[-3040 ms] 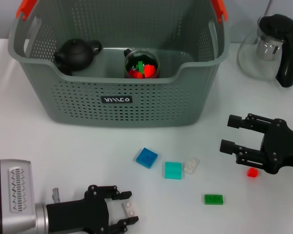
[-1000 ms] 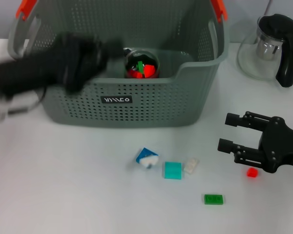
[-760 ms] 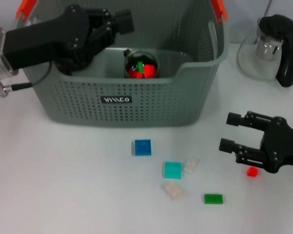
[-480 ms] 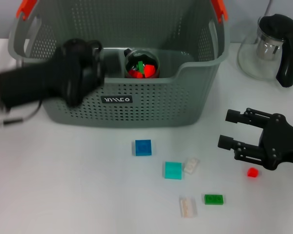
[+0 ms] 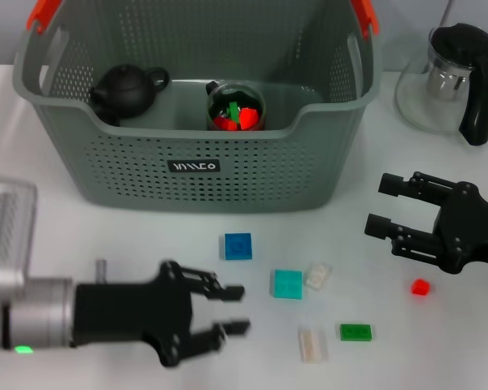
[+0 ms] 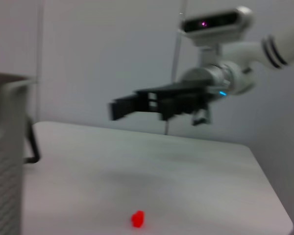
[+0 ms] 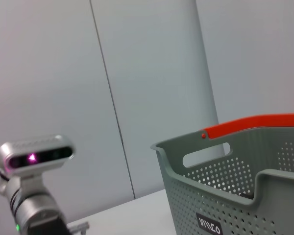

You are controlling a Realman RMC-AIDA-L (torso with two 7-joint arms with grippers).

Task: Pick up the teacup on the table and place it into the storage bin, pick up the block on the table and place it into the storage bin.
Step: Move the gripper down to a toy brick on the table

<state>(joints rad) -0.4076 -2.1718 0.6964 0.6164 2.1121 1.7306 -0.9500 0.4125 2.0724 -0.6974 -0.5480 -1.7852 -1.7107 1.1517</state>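
The grey-green storage bin (image 5: 252, 175) stands at the back of the table. Inside it are a black teapot (image 5: 128, 88) and a glass teacup (image 5: 236, 106) holding red and green pieces. Loose blocks lie in front of the bin: blue (image 5: 237, 245), teal (image 5: 287, 283), two white ones (image 5: 318, 275) (image 5: 311, 344), green (image 5: 355, 331) and a small red one (image 5: 420, 286). My left gripper (image 5: 242, 309) hovers low at the front left, open and empty, left of the teal block. My right gripper (image 5: 377, 204) is open above the table on the right, just behind the red block (image 6: 137, 219).
A glass pitcher with a black handle (image 5: 455, 77) stands at the back right beside the bin. The bin's rim with an orange handle end (image 7: 250, 125) shows at the lower right of the right wrist view. The left wrist view shows the right gripper (image 6: 120, 107) over the table.
My left arm has swung from over the bin down to the front of the table, fingers open. A white block now lies beside the green one. The right gripper has hardly moved.
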